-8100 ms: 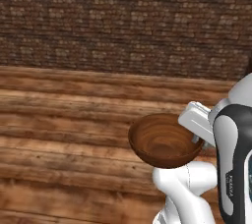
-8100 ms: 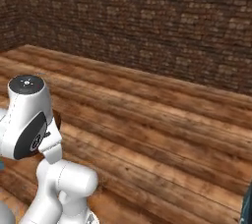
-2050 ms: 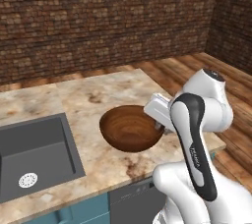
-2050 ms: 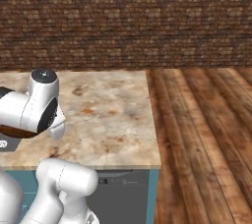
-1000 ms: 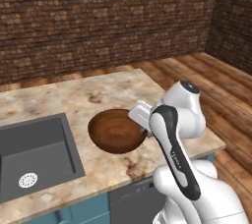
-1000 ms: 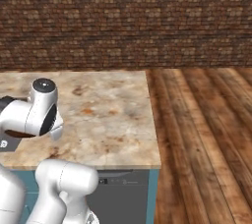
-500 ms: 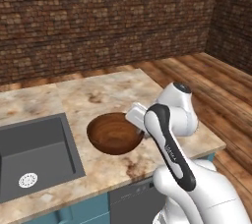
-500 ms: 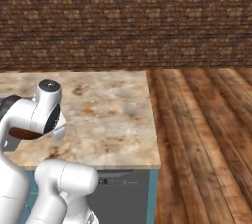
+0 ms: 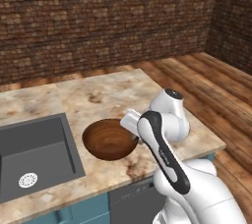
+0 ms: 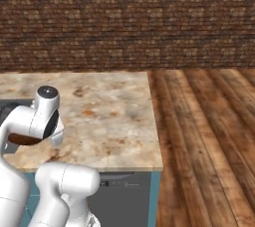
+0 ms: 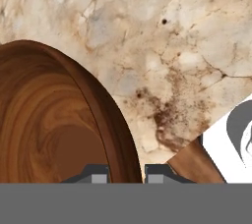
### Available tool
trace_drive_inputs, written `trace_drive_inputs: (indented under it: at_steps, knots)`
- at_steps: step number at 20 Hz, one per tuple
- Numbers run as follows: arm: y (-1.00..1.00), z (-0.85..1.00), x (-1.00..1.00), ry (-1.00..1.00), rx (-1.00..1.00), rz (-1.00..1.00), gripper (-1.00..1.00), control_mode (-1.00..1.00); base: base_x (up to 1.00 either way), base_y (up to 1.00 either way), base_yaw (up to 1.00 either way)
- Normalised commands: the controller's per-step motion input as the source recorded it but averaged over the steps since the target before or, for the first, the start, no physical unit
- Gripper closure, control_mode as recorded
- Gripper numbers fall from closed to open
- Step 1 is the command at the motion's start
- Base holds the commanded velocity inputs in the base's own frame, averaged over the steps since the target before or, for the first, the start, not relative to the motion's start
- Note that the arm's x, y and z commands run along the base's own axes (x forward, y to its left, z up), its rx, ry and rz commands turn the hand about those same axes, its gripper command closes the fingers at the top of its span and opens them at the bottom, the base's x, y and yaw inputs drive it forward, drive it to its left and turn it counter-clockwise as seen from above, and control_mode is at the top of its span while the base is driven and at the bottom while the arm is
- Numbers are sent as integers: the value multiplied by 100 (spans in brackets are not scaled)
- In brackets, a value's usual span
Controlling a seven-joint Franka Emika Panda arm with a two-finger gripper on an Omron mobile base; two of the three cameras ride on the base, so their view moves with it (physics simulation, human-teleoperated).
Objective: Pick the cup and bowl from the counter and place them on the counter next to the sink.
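The bowl (image 9: 109, 139) is sitting low over the counter (image 9: 113, 94), just right of the sink (image 9: 35, 154). The gripper (image 11: 126, 175) is pinching its rim, one finger inside the wall and one outside, at the bowl's right edge.

Bowl (image 9: 108, 139) dark-brown, grained; counter (image 9: 108, 95) beige marbled; sink (image 9: 34, 152) dark grey.
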Motion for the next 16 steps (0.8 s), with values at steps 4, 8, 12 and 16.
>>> trace_drive_inputs:
  at_steps: [4,8,12,16]
  knots:
    - [12,-31,2,0,0,0,100,-100,0,0,0]
    - [7,-25,8,0,0,0,100,-100,0,0,0]
    - [4,-27,13,0,0,0,100,-100,0,0,0]
    - [3,-20,17,0,0,0,100,-100,0,0,0]
